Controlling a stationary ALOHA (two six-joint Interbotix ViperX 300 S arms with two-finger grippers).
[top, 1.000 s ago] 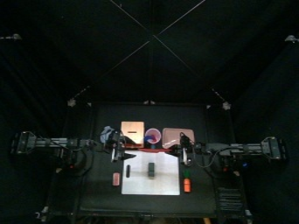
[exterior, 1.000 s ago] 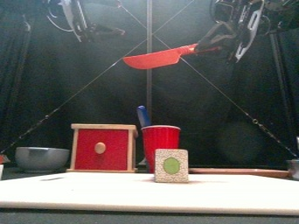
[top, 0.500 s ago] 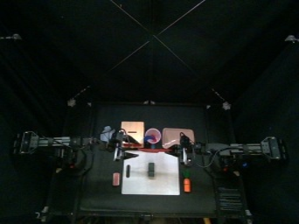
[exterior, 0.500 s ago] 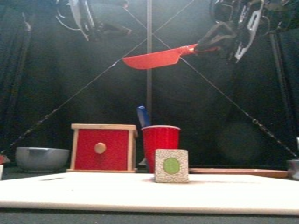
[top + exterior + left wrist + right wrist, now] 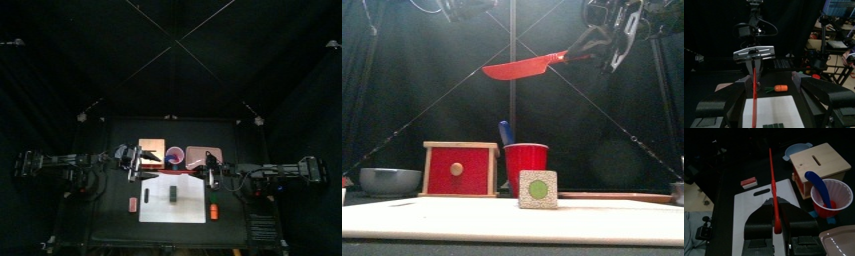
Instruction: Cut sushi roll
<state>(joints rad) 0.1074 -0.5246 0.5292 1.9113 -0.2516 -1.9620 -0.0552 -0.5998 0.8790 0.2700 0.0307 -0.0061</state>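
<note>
Since the right gripper [image 5: 777, 235] has its jaws pinching the red knife [image 5: 527, 66] up high, it should line the blade up squarely over the sushi roll [image 5: 173, 195] lying on the white board [image 5: 191, 207] before lowering; left gripper [image 5: 769, 107] jaws are spread wide, holding nothing.

Black curtains [image 5: 422, 90] close off the pen at the back and sides, with thin cords [image 5: 174, 45] crossing overhead. The black table [image 5: 114, 225] sits low in the middle. Past the left claw [image 5: 769, 107], through the open front, metal equipment racks [image 5: 834, 55] and a pale floor [image 5: 847, 75] show in a lit room.
</note>
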